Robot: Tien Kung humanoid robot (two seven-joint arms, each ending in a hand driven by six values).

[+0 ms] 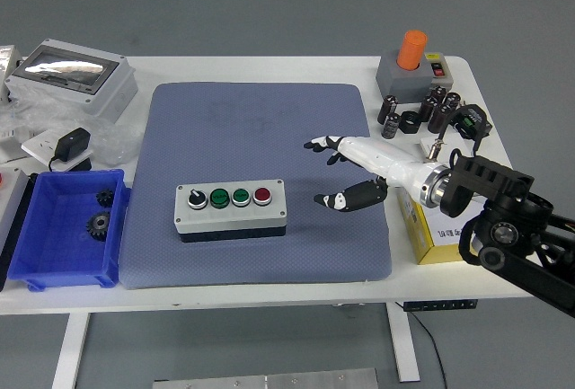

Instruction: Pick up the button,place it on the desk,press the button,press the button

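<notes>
The button box [231,210] is grey with a black base and lies flat on the blue-grey mat [256,128]. On its top, left to right, sit a black knob, two green buttons and a red button [261,196]. My right hand [334,173] comes in from the right and hovers above the mat, to the right of the box and apart from it. Its white fingers [321,145] are spread and hold nothing. My left hand is out of view.
A blue bin [65,232] with black gears stands at the left. A grey case [74,75] and a black adapter [72,146] lie at the back left. An orange-topped switch box [415,63], black capacitors [437,107] and a yellow-edged carton [444,231] stand at the right.
</notes>
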